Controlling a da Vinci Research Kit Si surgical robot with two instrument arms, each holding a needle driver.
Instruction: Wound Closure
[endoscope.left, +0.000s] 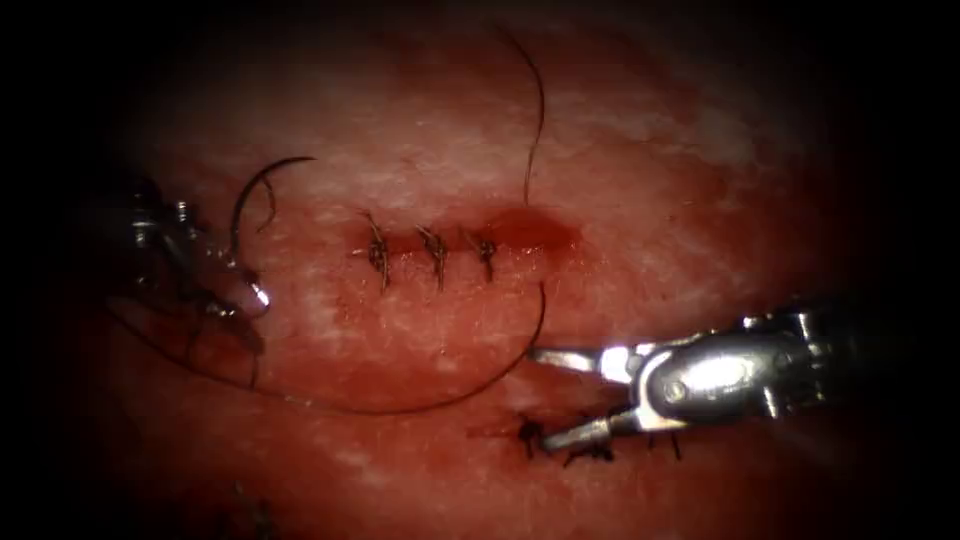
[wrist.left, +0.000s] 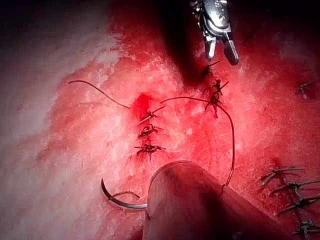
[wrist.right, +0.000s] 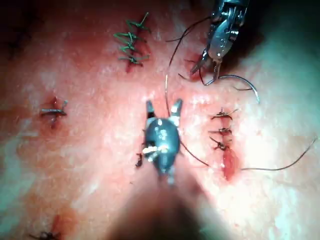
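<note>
A horizontal cut (endoscope.left: 470, 243) in red, wet tissue (endoscope.left: 640, 180) is partly closed by three dark stitches (endoscope.left: 432, 252), with a pool of red fluid (endoscope.left: 535, 230) at its unclosed right end. Well left of the cut, the left tool (endoscope.left: 240, 295) has its jaws parted at the curved needle (endoscope.left: 262, 180) near one end; the rest arcs upward, free of the tissue. Thread (endoscope.left: 400, 405) runs from beside that tool in a long loop below the cut, rising to just in front of the right tool (endoscope.left: 545, 395), and another strand (endoscope.left: 538, 110) climbs away above the cut's right end. The right tool, below and right of the cut, has its jaws spread wide and holds nothing; the loop passes near its upper jaw. Judging from this, good work here means getting a firm hold on the needle, keeping the loose loop clear of the finished stitches and older knots (endoscope.left: 590, 452) beneath the right tool.
</note>
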